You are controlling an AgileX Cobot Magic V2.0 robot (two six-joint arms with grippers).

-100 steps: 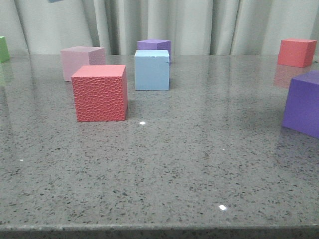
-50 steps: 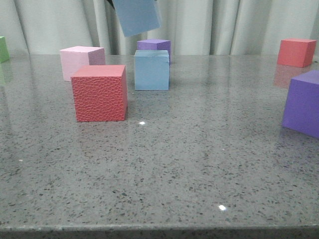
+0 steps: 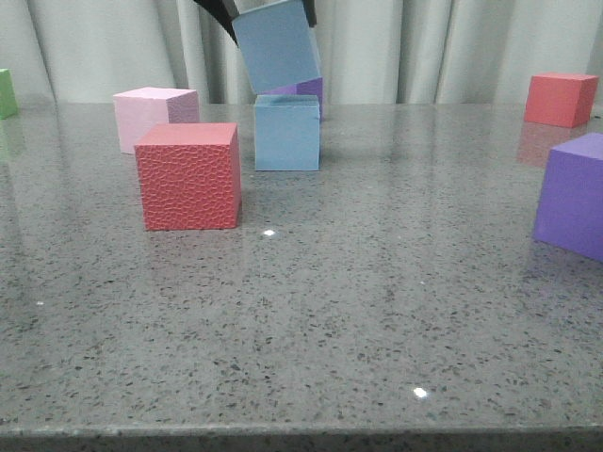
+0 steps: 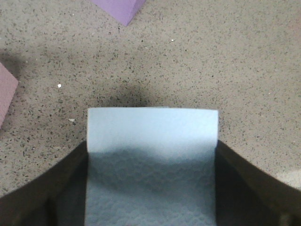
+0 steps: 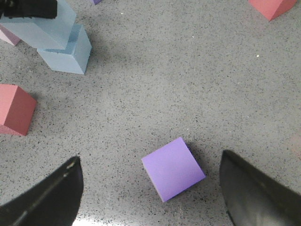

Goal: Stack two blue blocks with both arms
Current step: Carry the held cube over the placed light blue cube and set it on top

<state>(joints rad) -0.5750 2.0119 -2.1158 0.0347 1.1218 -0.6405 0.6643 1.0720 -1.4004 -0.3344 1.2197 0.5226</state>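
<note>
Grey curtains (image 3: 452, 47) hung behind a speckled grey table (image 3: 377, 311) with many foam cubes on it. One blue block (image 3: 287, 133) sat on the table, near the back. The left gripper (image 4: 151, 207) held the other blue block (image 3: 276, 45) tight between its two black fingers (image 4: 51, 188), one on each side. That held block hung tilted in the air, just above the sitting one. Its lowest corner looked very close to the top of the sitting block, but I could not tell if they touched. From the right wrist view, the held block (image 5: 40, 26) partly covered the sitting block (image 5: 68, 52).

A red cube (image 3: 188, 176) with a bumpy face stood near the sitting blue block, closer to the camera and to its left. A pale pink cube (image 3: 154, 115) stood behind the red one. A purple cube (image 3: 306, 90) peeked out right behind the blue blocks. Another red cube (image 3: 560, 99) sat far off on the right side. A bit of a green cube (image 3: 8, 92) showed at the left edge.

The right gripper (image 5: 150, 197) was spread wide and held nothing. It hung over a big purple cube (image 5: 173, 168) on the right side of the table, well apart from the blue blocks.
</note>
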